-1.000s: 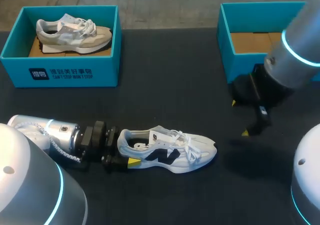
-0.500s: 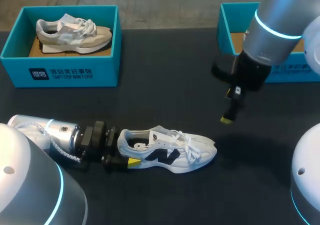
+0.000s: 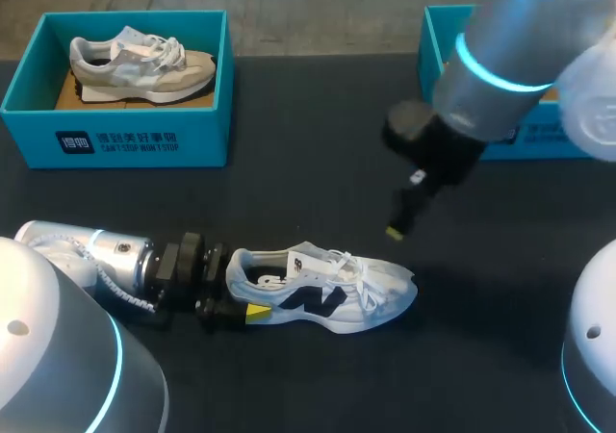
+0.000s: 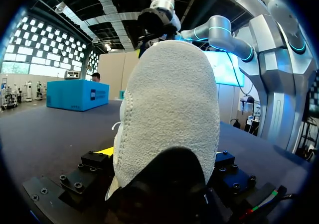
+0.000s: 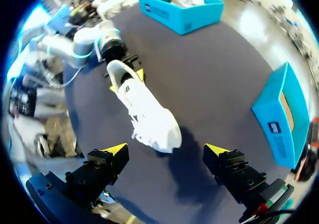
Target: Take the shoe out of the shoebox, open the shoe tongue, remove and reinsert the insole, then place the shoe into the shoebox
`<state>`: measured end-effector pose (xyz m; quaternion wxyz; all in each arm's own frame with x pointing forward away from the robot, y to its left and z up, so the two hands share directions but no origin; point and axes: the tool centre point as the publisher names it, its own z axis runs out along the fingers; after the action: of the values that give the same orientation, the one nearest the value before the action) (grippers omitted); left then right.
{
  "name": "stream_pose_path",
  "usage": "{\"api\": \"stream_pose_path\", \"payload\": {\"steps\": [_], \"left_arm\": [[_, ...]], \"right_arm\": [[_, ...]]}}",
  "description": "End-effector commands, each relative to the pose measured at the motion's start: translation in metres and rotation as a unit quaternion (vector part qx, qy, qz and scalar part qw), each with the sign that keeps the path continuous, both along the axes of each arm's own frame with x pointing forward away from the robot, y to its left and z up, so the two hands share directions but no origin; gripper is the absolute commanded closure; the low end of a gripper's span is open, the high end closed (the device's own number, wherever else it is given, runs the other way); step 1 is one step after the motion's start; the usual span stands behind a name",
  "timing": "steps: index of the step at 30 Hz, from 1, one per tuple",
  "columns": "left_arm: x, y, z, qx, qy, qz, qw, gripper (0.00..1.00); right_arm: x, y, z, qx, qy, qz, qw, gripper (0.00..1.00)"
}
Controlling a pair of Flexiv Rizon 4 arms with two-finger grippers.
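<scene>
Table (image 3: 308, 164): dark top, far edge runs just behind the two teal boxes. L shoebox (image 3: 115, 144) sits well ahead of the L gripper (image 3: 243, 293), at the far edge, w/ a grey shoe (image 3: 144, 67) inside. R shoebox (image 3: 431, 38) is behind the R arm at the far edge, partly hidden by it, brown cardboard floor showing. Bare dark table lies btwn both boxes and the white shoe (image 3: 322, 289), which is well apart from each. White shoe lies on its sole on the table near the front edge, toe pointing away from the L gripper and heel in it. L gripper is low, along the table, fingers pinched onto the heel from both sides; a yellow tip (image 3: 257, 310) shows on the heel's near side, and in the L wrist view the heel fills the gap btwn the finger blocks. R gripper (image 5: 164, 149) hangs above the table over the toe end, fingers spread wide, holding nothing and touching nothing. In its wrist view the toe lies ahead of and btwn the spread tips, w/ table on both sides of it. Writing: dark print and a small logo on the L shoebox front wall, and a dark logo on the white shoe's side. There is a small mark on the tongue, too small to make out.
</scene>
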<state>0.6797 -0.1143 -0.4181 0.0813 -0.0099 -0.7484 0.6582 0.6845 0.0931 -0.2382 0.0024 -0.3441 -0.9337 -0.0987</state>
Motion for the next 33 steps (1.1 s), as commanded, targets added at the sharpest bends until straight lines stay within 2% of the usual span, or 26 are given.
{"api": "stream_pose_path", "payload": {"steps": [1, 3, 5, 6, 7, 17, 20, 25, 29, 33], "left_arm": [[-0.001, -0.001, -0.002, 0.0, 0.0, 0.001, 1.0, 1.0], [-0.001, -0.001, -0.002, 0.0, 0.0, 0.001, 1.0, 1.0], [-0.001, -0.001, -0.002, 0.0, 0.0, 0.001, 1.0, 1.0], [-0.001, -0.001, -0.002, 0.0, 0.0, 0.001, 1.0, 1.0], [-0.001, -0.001, -0.002, 0.0, 0.0, 0.001, 1.0, 1.0], [-0.001, -0.001, -0.002, 0.0, 0.0, 0.001, 1.0, 1.0], [-0.001, -0.001, -0.002, 0.0, 0.0, 0.001, 1.0, 1.0], [-0.001, -0.001, -0.002, 0.0, 0.0, 0.001, 1.0, 1.0], [-0.001, -0.001, -0.002, 0.0, 0.0, 0.001, 1.0, 1.0], [-0.001, -0.001, -0.002, 0.0, 0.0, 0.001, 1.0, 1.0]], "right_arm": [[0.008, 0.045, -0.001, -0.163, 0.038, -0.148, 0.975, 0.0], [0.004, 0.051, 0.0, -0.161, 0.038, -0.183, 0.969, 0.0], [0.0, 0.055, -0.002, -0.148, 0.063, -0.241, 0.957, 0.0], [-0.001, 0.056, -0.004, -0.132, 0.073, -0.25, 0.957, 0.0], [-0.002, 0.056, -0.004, -0.125, 0.066, -0.257, 0.956, 0.0], [-0.002, 0.056, -0.004, -0.125, 0.066, -0.257, 0.956, 0.0], [-0.015, 0.07, -0.009, -0.121, 0.046, -0.285, 0.95, 0.0], [-0.028, 0.091, -0.021, -0.146, 0.054, -0.34, 0.928, 0.0], [-0.038, 0.103, -0.02, -0.16, 0.027, -0.388, 0.907, 0.0], [-0.041, 0.111, -0.023, -0.159, 0.018, -0.427, 0.89, 0.0]]}}
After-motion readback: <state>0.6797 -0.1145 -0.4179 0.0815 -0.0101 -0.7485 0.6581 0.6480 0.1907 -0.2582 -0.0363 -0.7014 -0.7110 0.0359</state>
